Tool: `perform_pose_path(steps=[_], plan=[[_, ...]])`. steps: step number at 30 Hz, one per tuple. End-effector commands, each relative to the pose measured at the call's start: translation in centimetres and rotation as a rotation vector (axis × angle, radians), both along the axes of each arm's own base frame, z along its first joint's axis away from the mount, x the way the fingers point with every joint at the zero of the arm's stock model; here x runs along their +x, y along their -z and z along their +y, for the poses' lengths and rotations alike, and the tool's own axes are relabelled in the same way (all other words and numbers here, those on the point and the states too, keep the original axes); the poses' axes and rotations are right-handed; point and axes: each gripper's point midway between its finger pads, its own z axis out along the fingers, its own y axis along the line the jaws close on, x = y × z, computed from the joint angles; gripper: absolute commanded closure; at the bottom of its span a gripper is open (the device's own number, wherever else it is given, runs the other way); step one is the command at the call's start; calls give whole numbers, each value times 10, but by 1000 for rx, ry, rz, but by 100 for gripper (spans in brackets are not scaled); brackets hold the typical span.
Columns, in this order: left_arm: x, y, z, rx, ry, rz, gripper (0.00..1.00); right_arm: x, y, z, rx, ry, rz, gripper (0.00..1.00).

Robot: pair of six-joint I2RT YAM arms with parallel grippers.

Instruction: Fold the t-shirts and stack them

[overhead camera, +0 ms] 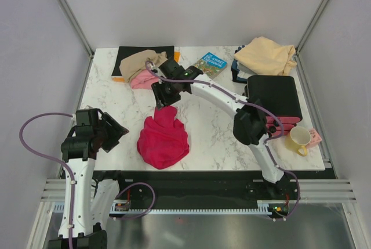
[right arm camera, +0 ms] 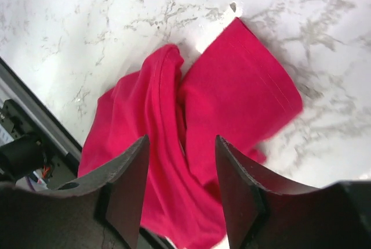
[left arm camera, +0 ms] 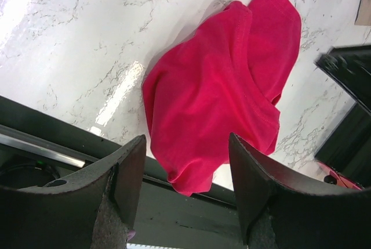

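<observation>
The crimson red t-shirt (overhead camera: 163, 139) (left arm camera: 220, 86) (right arm camera: 232, 98) lies crumpled in a heap at the front middle of the marble table, its near end reaching the table's front edge. My right gripper (overhead camera: 164, 99) (right arm camera: 182, 141) hovers open just above the heap's far end, with nothing between its fingers. To the left of the heap my left gripper (overhead camera: 119, 130) (left arm camera: 186, 144) stands open and holds nothing. A pink t-shirt (overhead camera: 141, 79) and a tan-brown t-shirt (overhead camera: 136, 61) are bunched together at the back left. A peach-cream t-shirt (overhead camera: 265, 56) lies at the back right.
A flat black mat (overhead camera: 124, 51) lies under the tan-brown and pink shirts. A blue book (overhead camera: 210, 64) lies at the back middle. A black box (overhead camera: 273, 99) stands at the right, with a yellow cup (overhead camera: 299, 139) in front of it.
</observation>
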Motion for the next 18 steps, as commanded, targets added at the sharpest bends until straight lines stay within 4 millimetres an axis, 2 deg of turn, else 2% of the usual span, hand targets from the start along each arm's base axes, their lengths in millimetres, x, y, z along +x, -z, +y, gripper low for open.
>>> perform_pose_path(steps=[1, 5, 6, 9, 14, 18], plan=[[-2, -2, -2, -13, 3, 15, 34, -7, 14, 40, 43, -36, 43, 42], [0, -6, -3, -6, 24, 3, 34, 2, 29, 45, 48, -12, 22, 40], [0, -7, -3, -4, 28, 1, 34, -1, 36, 44, 40, -16, 37, 38], [0, -5, -3, -8, 29, 4, 34, -9, 42, 51, 77, -51, 67, 35], [2, -2, -3, -7, 31, 17, 34, -10, 51, 57, 88, -46, 90, 35], [4, -1, -2, -3, 32, 16, 34, -12, 68, 63, 86, -60, 112, 34]])
